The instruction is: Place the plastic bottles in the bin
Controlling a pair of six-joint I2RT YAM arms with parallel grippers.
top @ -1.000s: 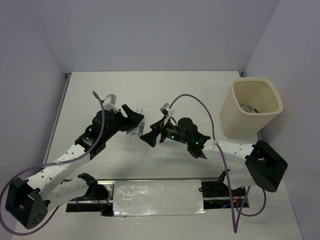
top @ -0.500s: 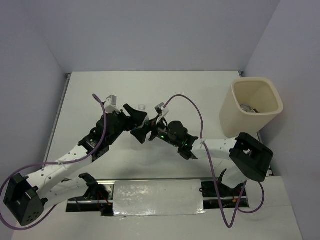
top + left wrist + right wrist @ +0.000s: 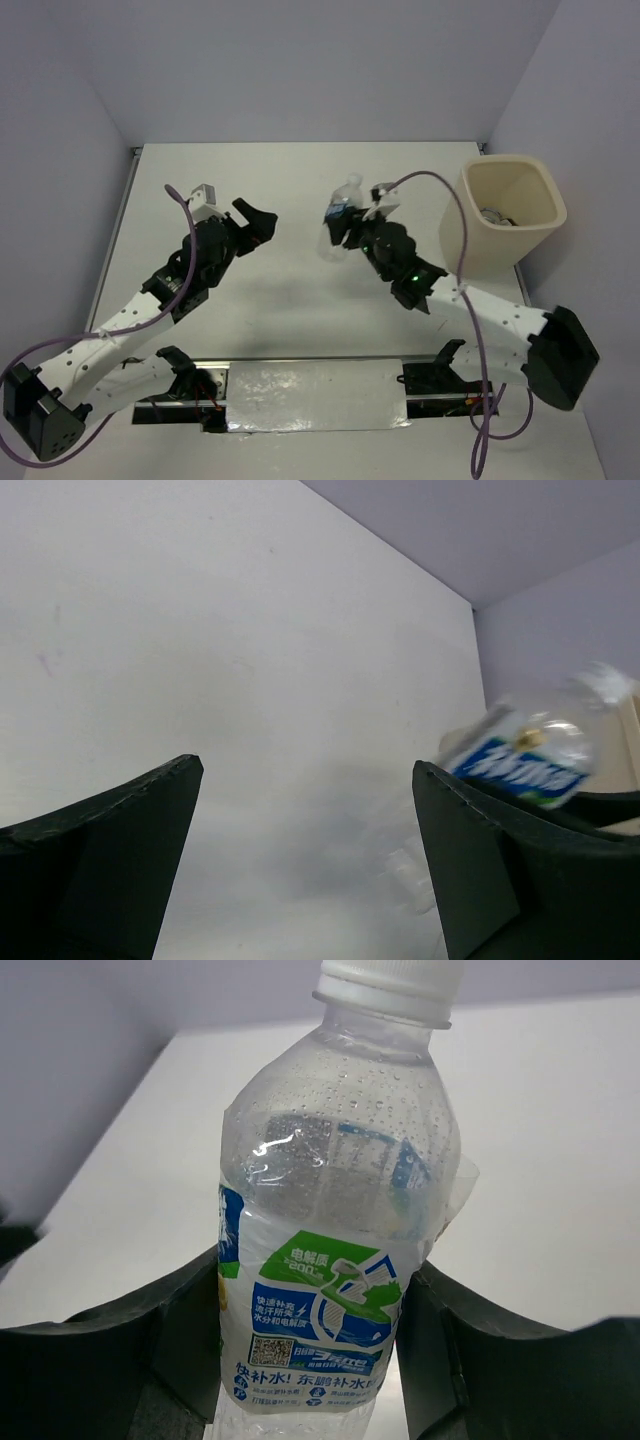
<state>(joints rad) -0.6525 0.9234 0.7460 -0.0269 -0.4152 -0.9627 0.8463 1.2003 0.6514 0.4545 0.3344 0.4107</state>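
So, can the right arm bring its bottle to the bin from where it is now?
Probably yes. The right claw is shut on the bottle, the table between it and the bin shows nothing in the way, and the bin's mouth is open.

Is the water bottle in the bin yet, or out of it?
Out. The bottle is gripped by the right end effector, over the table, left of the bin.

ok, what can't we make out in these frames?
Bin contents: top view, its walls hide all but a grey scrap; no count possible.
Bottle: left wrist view, blurred, label unreadable.
Bottle base: right wrist view, cut off by the bottom edge.
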